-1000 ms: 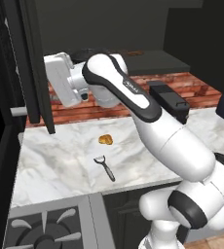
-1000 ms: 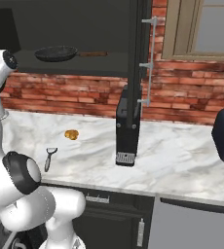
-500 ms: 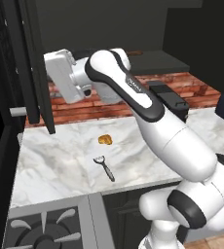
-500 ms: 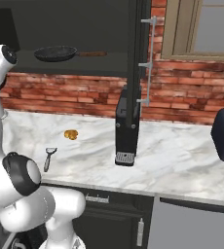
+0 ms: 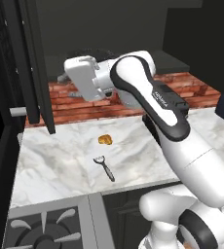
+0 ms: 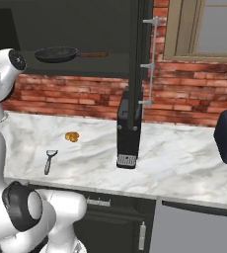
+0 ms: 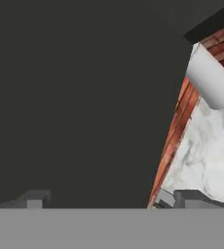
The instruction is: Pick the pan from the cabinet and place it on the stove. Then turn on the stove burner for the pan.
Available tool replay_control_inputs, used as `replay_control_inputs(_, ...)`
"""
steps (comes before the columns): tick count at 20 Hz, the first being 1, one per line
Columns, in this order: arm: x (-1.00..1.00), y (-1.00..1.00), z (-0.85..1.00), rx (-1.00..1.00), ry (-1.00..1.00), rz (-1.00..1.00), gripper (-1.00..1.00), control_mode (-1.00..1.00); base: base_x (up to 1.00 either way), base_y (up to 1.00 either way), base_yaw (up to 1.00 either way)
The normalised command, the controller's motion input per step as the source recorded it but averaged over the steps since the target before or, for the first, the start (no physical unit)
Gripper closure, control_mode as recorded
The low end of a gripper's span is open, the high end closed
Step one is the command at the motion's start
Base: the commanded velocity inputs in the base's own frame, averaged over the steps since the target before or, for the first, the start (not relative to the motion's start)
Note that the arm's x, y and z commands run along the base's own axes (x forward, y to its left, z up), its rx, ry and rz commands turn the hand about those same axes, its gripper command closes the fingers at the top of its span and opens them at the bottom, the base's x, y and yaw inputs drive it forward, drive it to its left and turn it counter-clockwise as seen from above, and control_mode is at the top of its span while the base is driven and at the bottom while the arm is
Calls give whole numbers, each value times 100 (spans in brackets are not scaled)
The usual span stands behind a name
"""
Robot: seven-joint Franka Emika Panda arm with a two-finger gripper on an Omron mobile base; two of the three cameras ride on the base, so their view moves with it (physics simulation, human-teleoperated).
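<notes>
The round black frying pan (image 6: 57,54) sits on the dark wall cabinet (image 6: 86,29) shelf, room around it; the two-finger gripper (image 7: 109,198) looks spread wide, probably empty.

Red brick wall (image 6: 76,94) behind white marble counter (image 6: 184,163), grey veins in it. Window (image 6: 204,27) with beige-brown frame at top right in right base view, above brick. Dark lower cabinet fronts (image 6: 115,217) under counter; plain grey panel (image 6: 199,232) beside them at right. Upper wall dark grey (image 5: 109,24) in left base view. Light soft, even, no strong shadows.
</notes>
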Motion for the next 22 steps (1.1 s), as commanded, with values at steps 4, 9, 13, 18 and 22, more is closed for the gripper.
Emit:
replay_control_inputs(4, -19, -45, 0, -3, -19, -4, -100, -100, 0, 0, 0)
replay_control_inputs(9, -7, -27, 9, -21, -25, -9, -100, -100, 0, 0, 0)
replay_control_inputs(13, -2, -28, 21, -30, -23, -10, -100, -100, 0, 0, 0)
replay_control_inputs(18, -2, -58, 19, -22, -19, -7, -100, -100, 0, 0, 0)
replay_control_inputs(22, 0, -74, 12, -19, -22, -5, -100, -100, 0, 0, 0)
